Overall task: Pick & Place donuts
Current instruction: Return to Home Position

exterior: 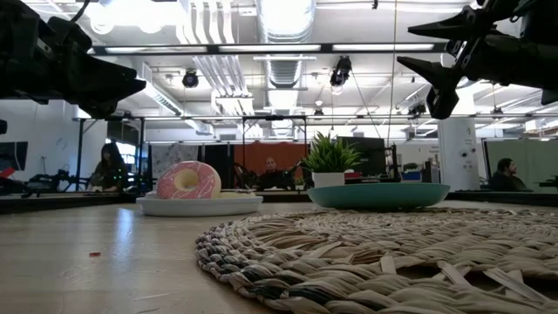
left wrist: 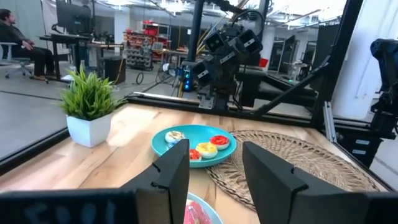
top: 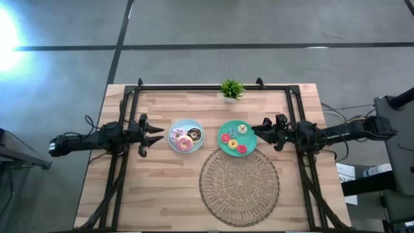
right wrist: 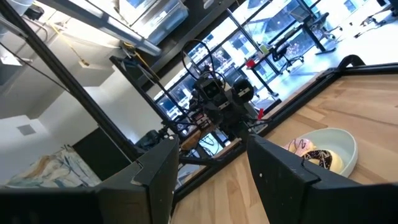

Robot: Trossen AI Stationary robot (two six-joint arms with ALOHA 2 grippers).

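- Status, left end effector [top: 160,134]: raised clear above the desk, just beside the blue plate [top: 184,123] on the side toward the left edge. Fingers spread apart, released, nothing between them.
- Status, right end effector [top: 257,134]: raised clear above the desk, just beside the green plate [top: 222,146] on the side toward the right edge. Fingers spread apart, released, nothing between them.
- Location, blue plate: flat on the desk [top: 149,188], about midway between far and near edges, slightly toward the left edge from centre.
- Load on blue plate: three larger rings packed close together, namely pink-iced donut [top: 183,144], brown-iced donut [top: 194,134] and pale-iced donut [top: 176,134].
- Location, green plate: flat on the desk, close beside the blue plate on its right-edge side, not touching it.
- Load on green plate: five small donuts [left wrist: 206,148], iced white, blue, yellow and red, lying flat.
- Location, woven mat [top: 239,188]: flat on the desk toward the near edge, its rim at the green plate's near side; nothing on it.
- Location, potted plant [top: 231,89]: upright at the middle of the far edge.
- Beyond the desk: seated person [left wrist: 18,43] at a workstation.
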